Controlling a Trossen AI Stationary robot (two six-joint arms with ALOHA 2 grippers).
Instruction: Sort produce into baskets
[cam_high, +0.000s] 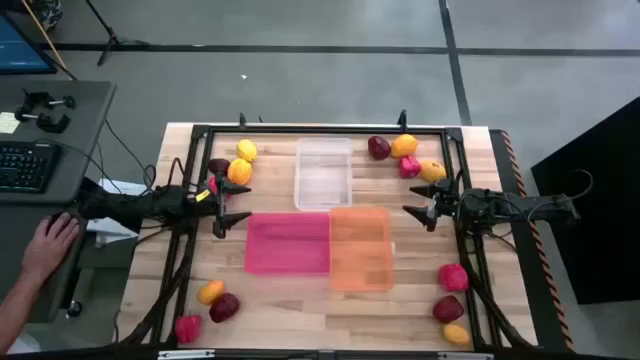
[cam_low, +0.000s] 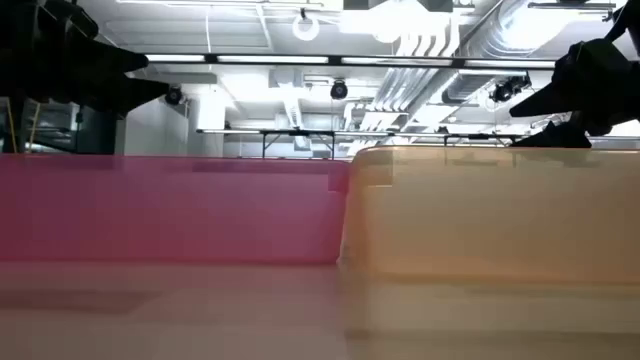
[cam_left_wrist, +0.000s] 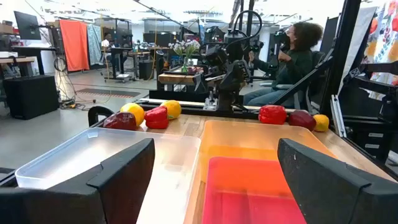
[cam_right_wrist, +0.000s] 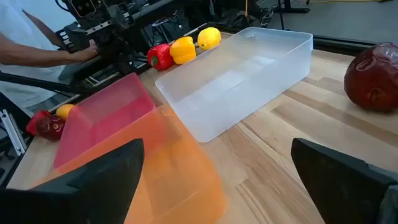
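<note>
Both grippers, left (cam_high: 232, 213) and right (cam_high: 420, 213), are hovering with fingers apart, holding nothing; we are seeing the clear bin (cam_high: 323, 173) running lengthwise away from the pink bin (cam_high: 288, 243) and orange bin (cam_high: 361, 247).

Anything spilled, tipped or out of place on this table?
Nothing stands out. The clear bin, pink bin and orange bin sit upright and empty; produce lies in four corner clusters.
</note>
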